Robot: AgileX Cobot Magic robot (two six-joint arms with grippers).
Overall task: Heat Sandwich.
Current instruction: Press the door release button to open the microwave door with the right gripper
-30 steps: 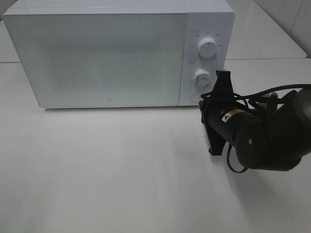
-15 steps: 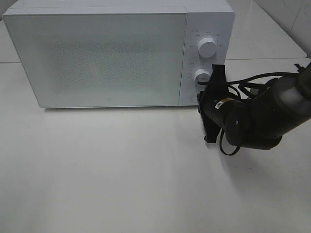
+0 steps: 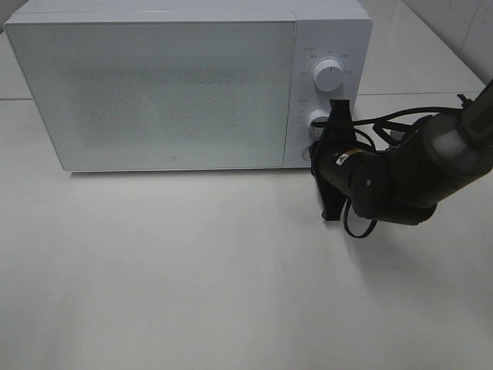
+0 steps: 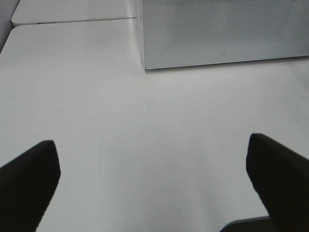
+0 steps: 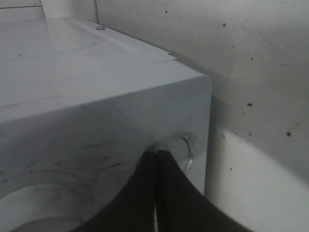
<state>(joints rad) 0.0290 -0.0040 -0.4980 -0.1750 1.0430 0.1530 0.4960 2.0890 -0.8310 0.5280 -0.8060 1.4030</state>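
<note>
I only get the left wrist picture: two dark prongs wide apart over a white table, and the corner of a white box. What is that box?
Observer: The high camera shows it whole. It is a white microwave with two round knobs on the control panel at its right end.
Visitor: Where is the other arm?
Observer: The right arm comes in from the right of the high view. The right claw points at that panel, just below the lower knob.
Visitor: Is that claw open?
Observer: No. Its own wrist camera shows the two fingers pressed together, with their tips at a round button.
</note>
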